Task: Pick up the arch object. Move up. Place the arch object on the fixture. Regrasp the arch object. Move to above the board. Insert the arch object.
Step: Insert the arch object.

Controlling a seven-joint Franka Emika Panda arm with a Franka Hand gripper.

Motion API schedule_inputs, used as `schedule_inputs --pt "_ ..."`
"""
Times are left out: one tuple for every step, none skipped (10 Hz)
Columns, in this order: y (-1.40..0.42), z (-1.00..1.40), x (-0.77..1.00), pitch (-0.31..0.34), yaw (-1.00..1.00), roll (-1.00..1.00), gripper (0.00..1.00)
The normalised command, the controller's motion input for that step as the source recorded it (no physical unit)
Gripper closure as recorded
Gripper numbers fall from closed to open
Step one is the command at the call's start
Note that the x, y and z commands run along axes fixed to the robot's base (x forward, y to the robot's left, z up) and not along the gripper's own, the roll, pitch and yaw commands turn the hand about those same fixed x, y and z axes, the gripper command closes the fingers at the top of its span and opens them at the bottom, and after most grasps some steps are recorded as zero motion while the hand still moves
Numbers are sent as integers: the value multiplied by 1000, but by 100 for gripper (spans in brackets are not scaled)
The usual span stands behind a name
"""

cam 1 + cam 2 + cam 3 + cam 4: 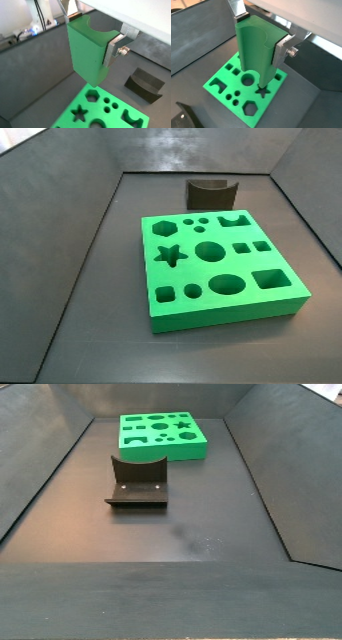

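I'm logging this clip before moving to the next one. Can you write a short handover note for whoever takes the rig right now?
Gripper: shut on the arch object, held high; both wrist views show it, neither side view shows the arm.
Arch object: in the air over the board, lower end above the star hole in a wrist view.
Fixture: bare on the floor, apart from the board.
Board: flat on the floor, arch hole unfilled.
Done: piece picked up, carried above the board.
Left: line up with the arch hole, insert, release.
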Motion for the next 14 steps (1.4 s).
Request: schedule_inputs --pt "329 -557 966 51 214 -1 100" --pt "337 -657 797 -10 217 -36 100" --pt "340 -654 823 -6 206 -40 100" --pt "366 -720 894 0 174 -94 100" --pt "403 -797 894 -10 160 -149 100" --pt "363 -723 923 -34 111 -123 100" --pt "226 -489 937 0 126 -19 100" --pt "160 -314 829 27 260 121 100" --pt "106 -263 726 13 329 173 100" --pt "91 -214 737 0 300 200 100" --pt "17 -63 686 0 286 310 100" --pt "0 -100 814 26 169 370 100" --pt "0 -406 823 66 -214 136 100" --pt "0 -377 794 23 -320 0 100"
